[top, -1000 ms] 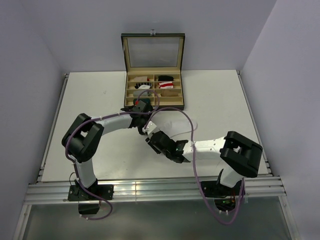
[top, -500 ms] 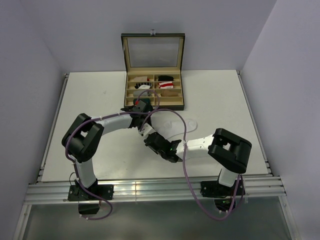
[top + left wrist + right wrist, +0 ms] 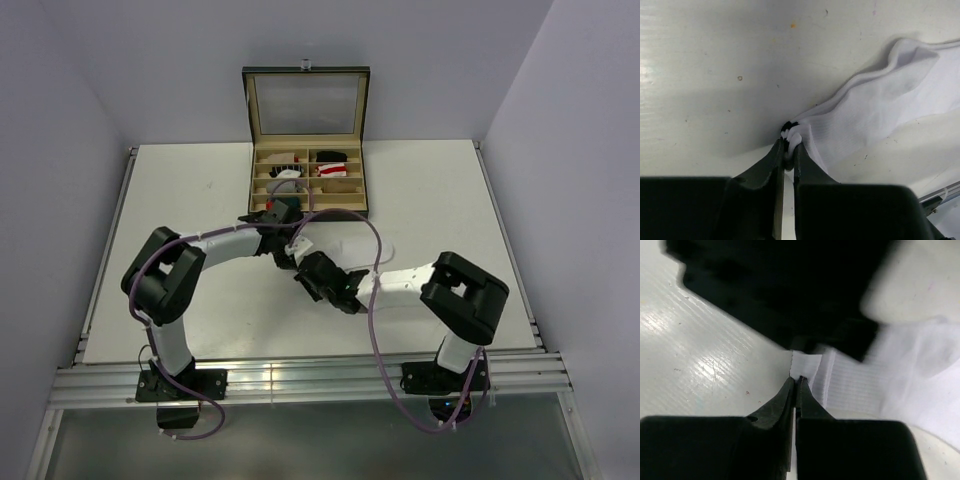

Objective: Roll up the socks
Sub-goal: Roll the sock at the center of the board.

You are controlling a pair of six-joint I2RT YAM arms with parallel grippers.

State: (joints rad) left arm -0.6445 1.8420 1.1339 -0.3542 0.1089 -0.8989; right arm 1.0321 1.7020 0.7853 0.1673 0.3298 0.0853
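The white sock point(image 3: 875, 110), at 6 o'clock from the box point(image 3: 306, 213), is gripped at its cuff end by the left fingers point(image 3: 767, 170) and right fingers point(image 3: 780, 401); rolling toward the toe is judged next.

The white table point(image 3: 180, 200) took up most of the little room. The left wall point(image 3: 50, 150), the right wall point(image 3: 580, 150) and the far wall point(image 3: 300, 35) were all pale grey-purple and stood close around it. A dark box point(image 3: 305, 105) with a glass lid stood open at the far middle of the table. Silver metal rails point(image 3: 300, 385) ran along the near edge, with a grey floor point(image 3: 300, 440) below. Soft light shone on the tabletop.
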